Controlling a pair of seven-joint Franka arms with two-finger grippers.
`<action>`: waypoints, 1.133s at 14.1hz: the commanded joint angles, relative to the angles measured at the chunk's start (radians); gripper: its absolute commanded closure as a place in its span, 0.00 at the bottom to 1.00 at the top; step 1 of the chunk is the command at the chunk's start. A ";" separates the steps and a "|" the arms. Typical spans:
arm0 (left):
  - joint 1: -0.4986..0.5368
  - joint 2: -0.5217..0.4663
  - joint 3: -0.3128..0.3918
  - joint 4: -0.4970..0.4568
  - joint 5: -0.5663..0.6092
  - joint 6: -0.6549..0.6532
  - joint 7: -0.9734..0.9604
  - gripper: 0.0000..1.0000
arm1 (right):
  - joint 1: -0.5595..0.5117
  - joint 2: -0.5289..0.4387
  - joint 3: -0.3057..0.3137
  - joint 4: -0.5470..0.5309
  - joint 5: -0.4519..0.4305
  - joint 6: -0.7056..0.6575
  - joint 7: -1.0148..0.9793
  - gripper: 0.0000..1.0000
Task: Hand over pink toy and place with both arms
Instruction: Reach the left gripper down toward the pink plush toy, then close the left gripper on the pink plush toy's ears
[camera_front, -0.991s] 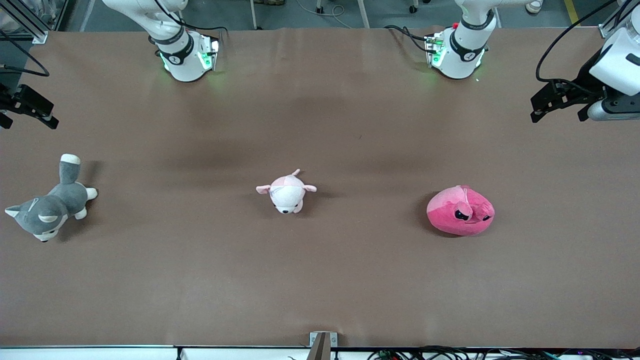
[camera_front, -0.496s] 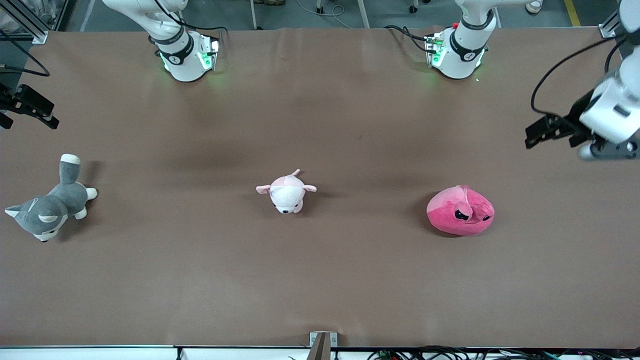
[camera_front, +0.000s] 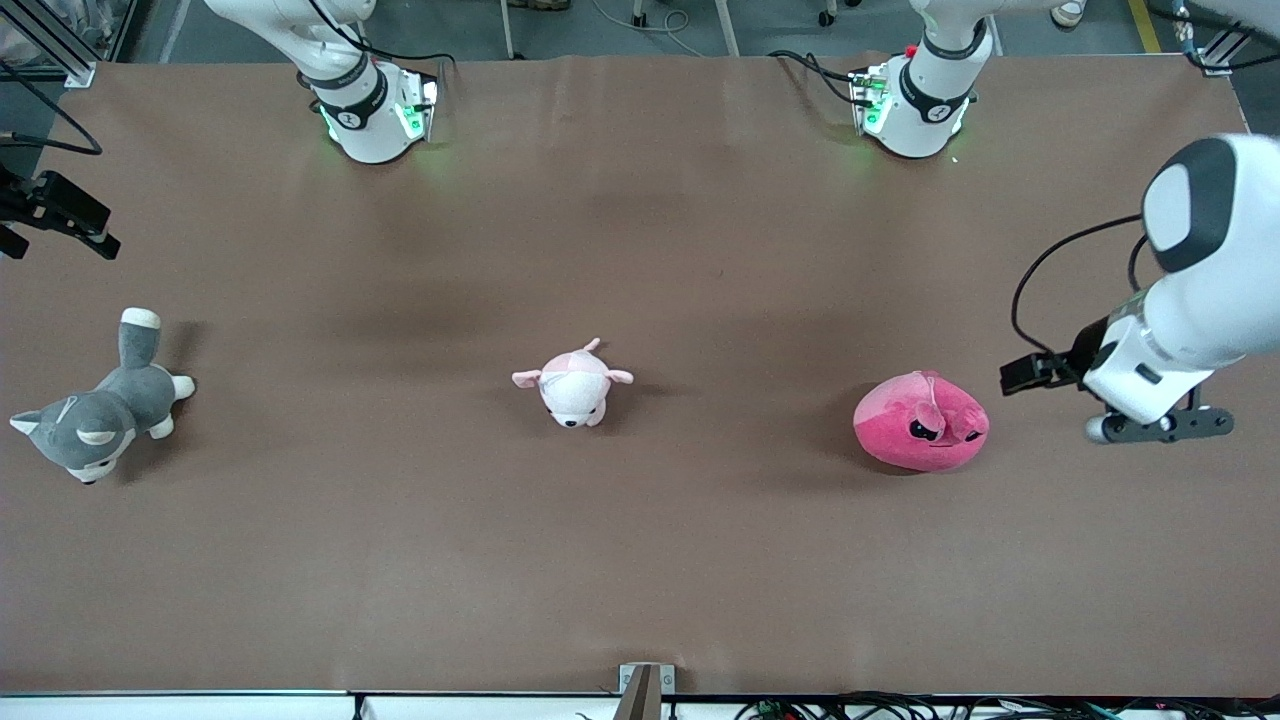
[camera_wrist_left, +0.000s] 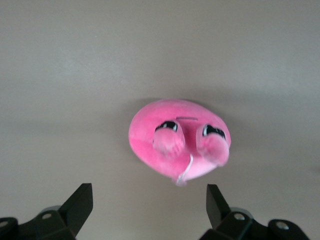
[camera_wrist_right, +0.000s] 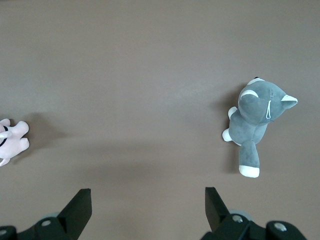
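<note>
The pink toy (camera_front: 921, 421) is a round hot-pink plush with black angry eyes. It lies on the brown table (camera_front: 640, 560) toward the left arm's end. My left gripper (camera_front: 1018, 378) hangs open and empty just beside it, toward the table's end, not touching it. In the left wrist view the pink toy (camera_wrist_left: 177, 139) lies just ahead of the open left gripper (camera_wrist_left: 150, 202). My right gripper (camera_front: 55, 238) waits open and empty over the right arm's end of the table; it shows as the right gripper (camera_wrist_right: 147, 202) in its own view.
A small pale pink-and-white plush (camera_front: 573, 384) lies mid-table, and also shows in the right wrist view (camera_wrist_right: 11, 141). A grey-and-white husky plush (camera_front: 98, 407) lies at the right arm's end, below the right gripper, and shows in the right wrist view (camera_wrist_right: 254, 122).
My left arm has swung from the table's end down and in, so its gripper now hangs close beside the pink toy. The right arm and the toys have not moved.
</note>
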 joint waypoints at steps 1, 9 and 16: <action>-0.004 0.008 -0.001 -0.078 0.014 0.094 -0.044 0.00 | -0.006 -0.004 0.012 0.000 -0.017 -0.001 0.006 0.00; -0.004 0.042 -0.004 -0.187 -0.002 0.270 -0.095 0.05 | -0.009 0.017 0.011 -0.001 -0.017 -0.002 0.005 0.00; -0.007 0.073 -0.010 -0.187 -0.002 0.303 -0.119 0.58 | -0.005 0.036 0.012 -0.001 -0.015 0.001 0.005 0.00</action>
